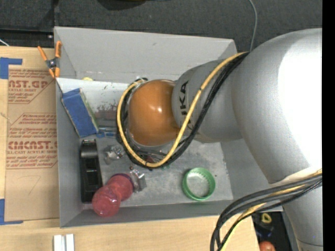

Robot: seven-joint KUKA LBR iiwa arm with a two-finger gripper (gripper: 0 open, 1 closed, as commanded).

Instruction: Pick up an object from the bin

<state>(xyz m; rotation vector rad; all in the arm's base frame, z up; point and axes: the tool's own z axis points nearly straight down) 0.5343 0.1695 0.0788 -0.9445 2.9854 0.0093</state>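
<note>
Ring (185, 184) right of bottle (111, 195), perhaps a block (78, 111) behind.

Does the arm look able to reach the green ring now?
Probably yes: the green ring lies flat and alone on bare bin floor, nothing over it, beside the arm's orange cover.

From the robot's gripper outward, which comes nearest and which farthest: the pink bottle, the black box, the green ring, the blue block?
1. Pink bottle, lower left, right beside the gripper.
2. Black box, along the left wall.
3. Green ring, lower right, and blue block, upper left: too close to call.
</note>
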